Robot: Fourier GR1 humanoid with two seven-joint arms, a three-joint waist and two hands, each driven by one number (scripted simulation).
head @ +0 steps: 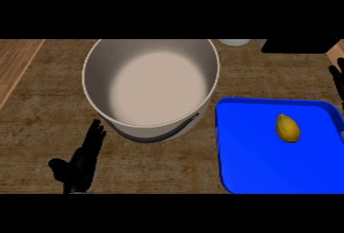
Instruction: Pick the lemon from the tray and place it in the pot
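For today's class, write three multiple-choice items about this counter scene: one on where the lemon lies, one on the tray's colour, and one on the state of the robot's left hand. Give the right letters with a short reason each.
1. Where is the lemon?
A. In the pot
B. On the tray
C. In the left hand

2. What colour is the tray?
A. Blue
B. Red
C. Green

3. How is the left hand?
A. Curled round the lemon
C. Inside the pot
B. Open, holding nothing

Answers:
1 B: the lemon lies on the tray's floor, and the pot has nothing in it.
2 A: the tray's floor and rim are blue.
3 B: its fingers are straight, over the counter left of the pot.
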